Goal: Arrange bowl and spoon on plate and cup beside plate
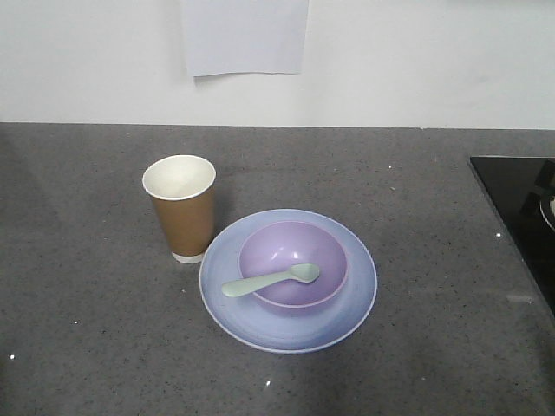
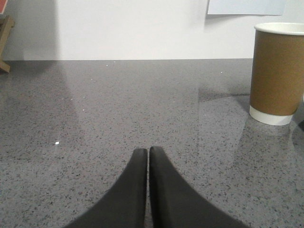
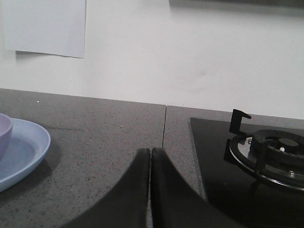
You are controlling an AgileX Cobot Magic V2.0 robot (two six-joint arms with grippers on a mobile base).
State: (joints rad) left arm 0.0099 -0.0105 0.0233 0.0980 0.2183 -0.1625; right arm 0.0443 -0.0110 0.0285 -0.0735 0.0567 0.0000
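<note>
The arrangement is judged complete, or all but complete. The plate (image 1: 260, 325) is seen lying flat on the grey counter (image 1: 78, 347), with the bowl (image 1: 293, 263) set upright on it, slightly far of the plate's middle. The spoon (image 1: 270, 280) is laid across the bowl's near-left rim, its scoop inside the bowl and its handle reaching out over the plate. The cup (image 1: 180, 208) is stood upright just to the left of the plate, at its far-left edge; whether the two touch cannot be told.

No placing step appears to be left. If anything is called for next, it is judged to be only that both arms be kept clear of the setting.

Neither arm is seen in the front view. The left gripper (image 2: 148, 152) is held low over bare counter, level and pointing toward the far wall, its fingertips pressed together on nothing, with the cup off to its right. The right gripper (image 3: 150, 153) is likewise closed and empty, held low between the plate on its left and the gas hob (image 3: 266, 152) on its right.
</note>
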